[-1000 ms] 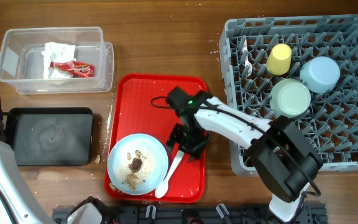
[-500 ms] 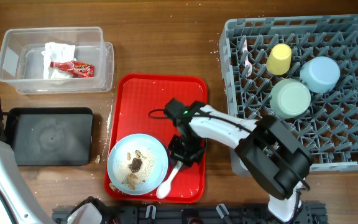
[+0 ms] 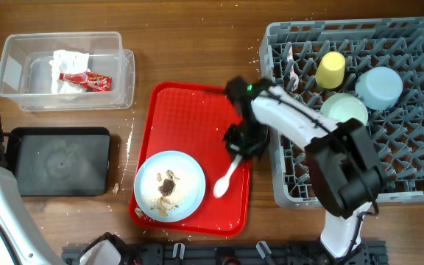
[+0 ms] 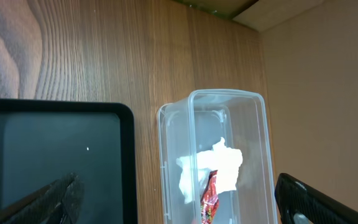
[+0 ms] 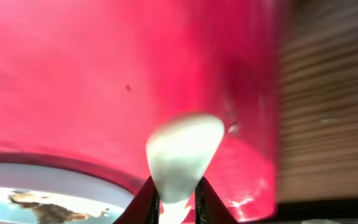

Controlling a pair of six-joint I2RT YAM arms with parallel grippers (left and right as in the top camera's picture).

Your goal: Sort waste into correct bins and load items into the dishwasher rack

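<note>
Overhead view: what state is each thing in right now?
right tool, shut on the white spoon.
white spoon, held over red tray.
left tool, open, holding nothing.
plate, on red tray, scraps on it.
clear tub, holds napkin and wrapper.
black tray, nothing in it.
rack, holds cup, green bowl, blue bowl.

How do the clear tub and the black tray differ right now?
The tub is clear plastic; the tray is opaque black. The tub has taller walls; the tray is shallower. The tub holds a white napkin and a red wrapper; the tray shows nothing in it. Both are rectangular, have a similar footprint and sit next to each other.
</note>
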